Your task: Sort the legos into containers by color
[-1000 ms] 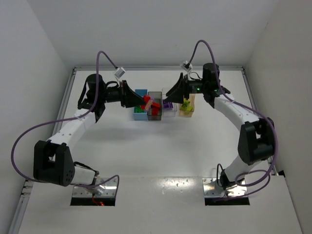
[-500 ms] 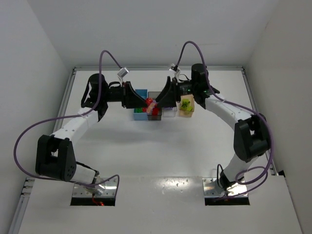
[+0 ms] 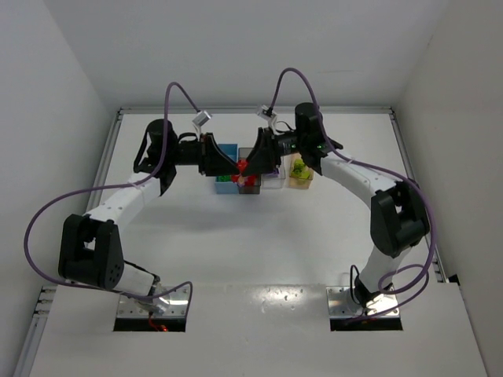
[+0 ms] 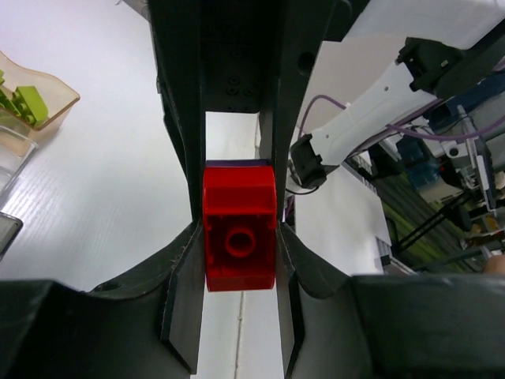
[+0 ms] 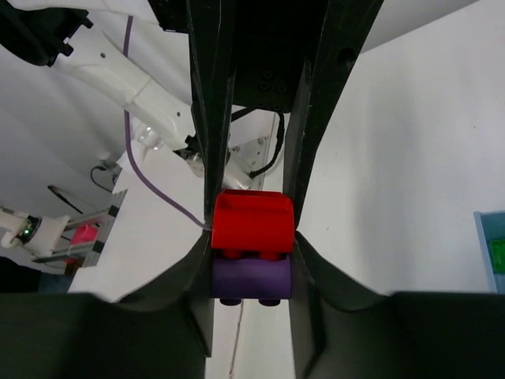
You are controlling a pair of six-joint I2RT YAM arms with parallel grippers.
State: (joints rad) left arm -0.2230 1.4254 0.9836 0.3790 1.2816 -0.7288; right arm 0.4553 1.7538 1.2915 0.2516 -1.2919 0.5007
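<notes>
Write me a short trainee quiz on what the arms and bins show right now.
1. True or false: the left gripper hangs open and empty.
2. Which colours make up the stack clamped by the right gripper? A red and purple; B green and lime; C blue and orange.
3. Name the bin that holds the lime-yellow legos.
Key: 1 false, the left gripper is shut on the stack. 2 A. 3 the pale orange bin.

The red brick [image 4: 239,241] is showing smooth, glossy plastic; the purple brick [image 5: 251,280] is looking satiny. The black fingers [image 4: 183,308] are appearing matt, and the white table [image 4: 102,205] is gleaming faintly.
</notes>
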